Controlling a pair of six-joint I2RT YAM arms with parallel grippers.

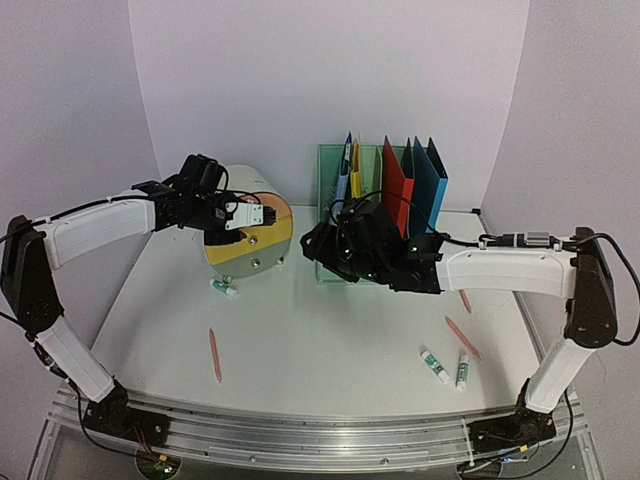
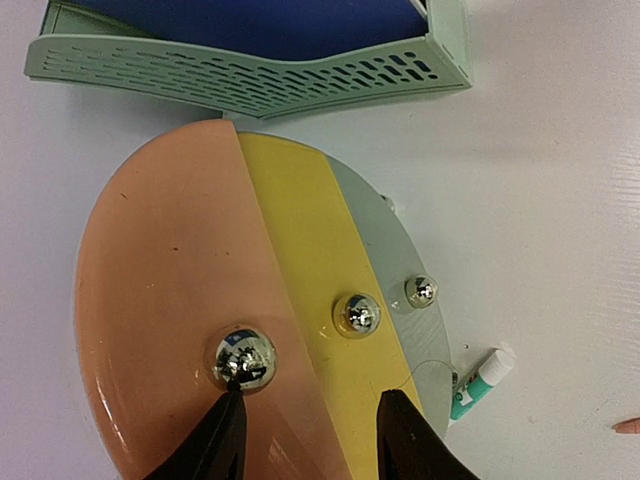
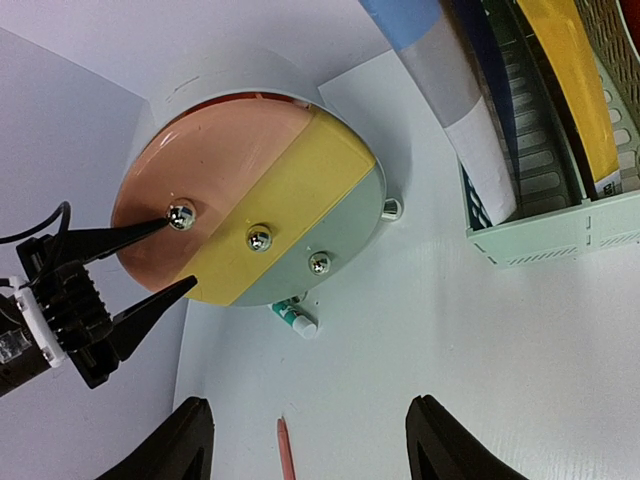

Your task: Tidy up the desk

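The white desk (image 1: pixel 330 335) holds a round container (image 1: pixel 250 238) with pink, yellow and grey lid segments, each with a chrome knob. My left gripper (image 1: pixel 266 213) is open over the pink segment (image 2: pixel 160 300). One fingertip (image 2: pixel 230 405) touches the pink segment's knob (image 2: pixel 244 358); the other is over the yellow segment (image 2: pixel 300 260). My right gripper (image 1: pixel 322 243) hovers open and empty in front of the green file rack (image 1: pixel 345 215). In its own view the right gripper (image 3: pixel 315 430) is above bare desk, and the left gripper (image 3: pixel 170 255) shows on the container (image 3: pixel 250 215).
The rack holds blue, red and yellow folders (image 1: pixel 400 185). A glue stick (image 1: pixel 224 287) lies against the container's front. Two more glue sticks (image 1: pixel 434 365) lie at front right. Pink pencils lie at front left (image 1: pixel 215 353) and right (image 1: pixel 462 337). Lilac walls enclose the desk.
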